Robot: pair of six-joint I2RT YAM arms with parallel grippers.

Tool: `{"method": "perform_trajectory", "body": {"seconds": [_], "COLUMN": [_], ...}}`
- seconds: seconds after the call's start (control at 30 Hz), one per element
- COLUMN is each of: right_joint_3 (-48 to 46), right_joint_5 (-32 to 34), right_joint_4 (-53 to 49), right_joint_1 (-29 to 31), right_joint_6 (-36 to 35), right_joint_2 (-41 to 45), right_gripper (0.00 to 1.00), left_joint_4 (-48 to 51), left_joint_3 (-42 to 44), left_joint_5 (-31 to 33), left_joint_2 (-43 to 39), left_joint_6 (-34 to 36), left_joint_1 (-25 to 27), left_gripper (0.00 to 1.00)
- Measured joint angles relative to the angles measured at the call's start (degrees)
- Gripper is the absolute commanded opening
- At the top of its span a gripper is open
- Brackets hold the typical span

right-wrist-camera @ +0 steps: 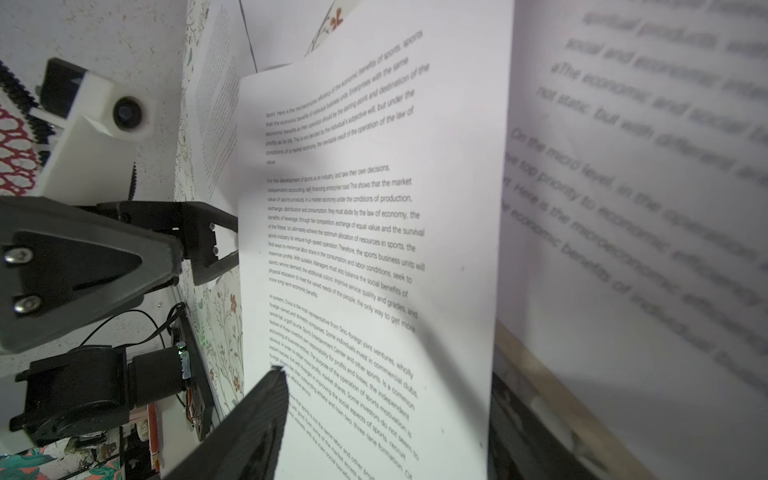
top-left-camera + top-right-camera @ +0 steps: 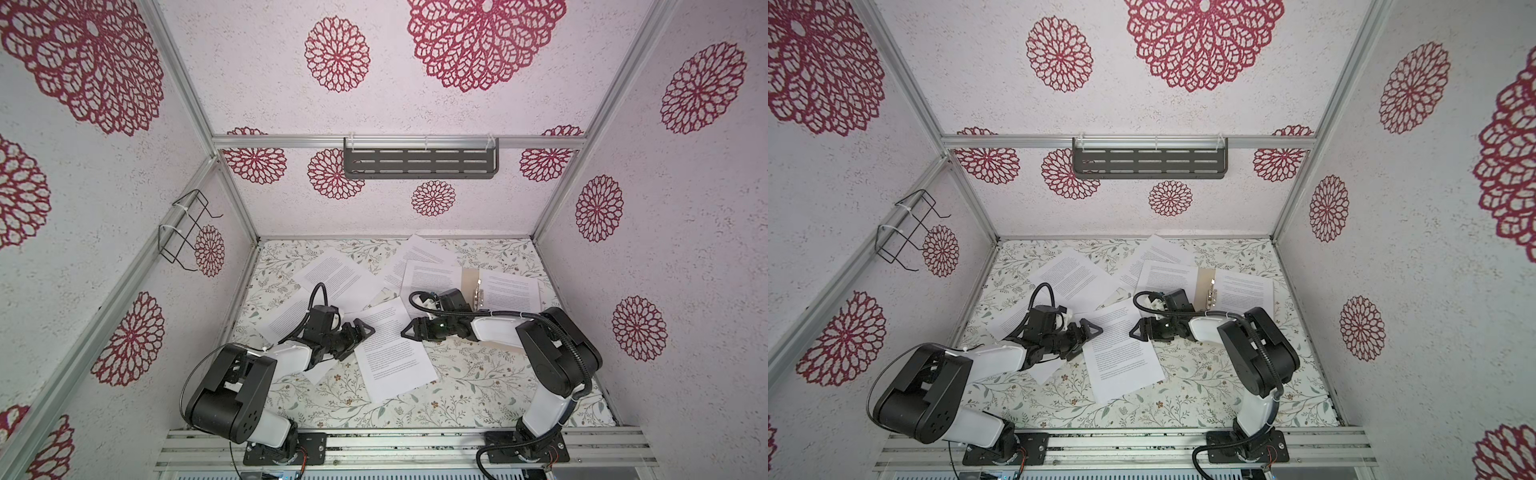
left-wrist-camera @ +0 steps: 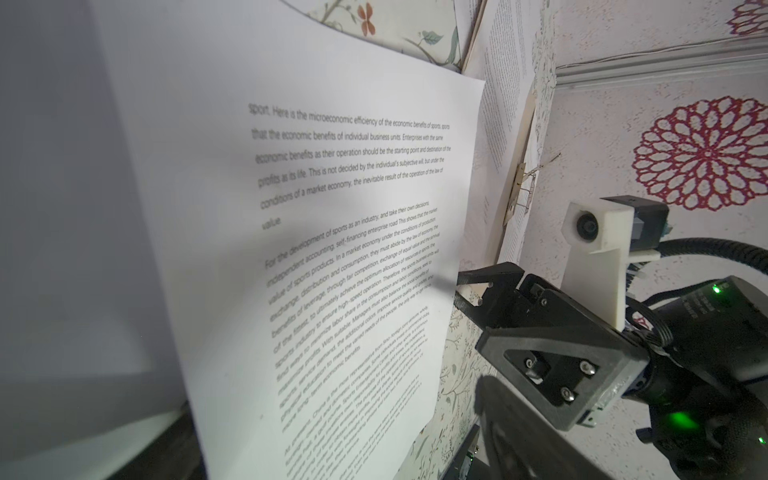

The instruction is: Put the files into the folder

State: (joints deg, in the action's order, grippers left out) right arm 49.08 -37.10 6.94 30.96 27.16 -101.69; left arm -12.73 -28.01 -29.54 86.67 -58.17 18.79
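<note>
1. Closest to the front edge of the table [image 2: 457, 399], near the middle, lies one sheet [image 2: 390, 357] of the files. It is flat and turned a little.
2. The left gripper [image 1: 235, 239] is at this sheet's left side and the right gripper [image 3: 459, 286] is at its right side. Both have their jaws spread apart, right by the paper's edge. I cannot tell if they touch it. Neither one pinches anything.
3. I think the paper is very light, thin and floppy, and it may slide on the table. It lies flat, so it looks hard to get under. The best place to grab is an edge or a corner. Held on two sides, it should droop less.
4. Farther back, toward the left edge, lie two more sheets [image 2: 336, 276].
5. Near the back right corner the folder [image 2: 469, 278] lies open. Only a tan strip with its metal fastener [image 2: 480, 293] shows, because a sheet [image 2: 513, 291] rests on each half. It looks stiffer than paper. The fastener could snag a page.
</note>
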Motion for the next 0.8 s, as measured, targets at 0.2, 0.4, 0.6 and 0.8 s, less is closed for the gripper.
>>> {"method": "perform_trajectory", "body": {"seconds": [0.2, 0.4, 0.6, 0.8], "right_joint_3": [-0.4, -1.2, -1.2, -1.2], "right_joint_5": [-2.1, -3.8, -5.1, -6.6], "right_joint_4": [2.2, 6.1, 10.6, 14.5], "right_joint_1": [0.0, 0.0, 0.0, 0.0], "right_joint_6": [1.9, 4.4, 6.1, 7.5], "right_joint_2": [-0.9, -2.0, -4.5, -6.3], "right_gripper": [0.57, 0.54, 0.54, 0.51], "left_joint_4": [-4.7, -8.1, -11.3, -14.6], "left_joint_3": [0.3, 0.7, 0.7, 0.9], "left_joint_5": [-0.8, -1.4, -2.1, -3.0], "left_joint_2": [2.5, 4.0, 6.0, 7.8], "left_joint_6": [-0.4, -0.6, -1.2, -1.8], "left_joint_1": [0.0, 0.0, 0.0, 0.0], "left_gripper": [0.9, 0.88, 0.84, 0.83]}}
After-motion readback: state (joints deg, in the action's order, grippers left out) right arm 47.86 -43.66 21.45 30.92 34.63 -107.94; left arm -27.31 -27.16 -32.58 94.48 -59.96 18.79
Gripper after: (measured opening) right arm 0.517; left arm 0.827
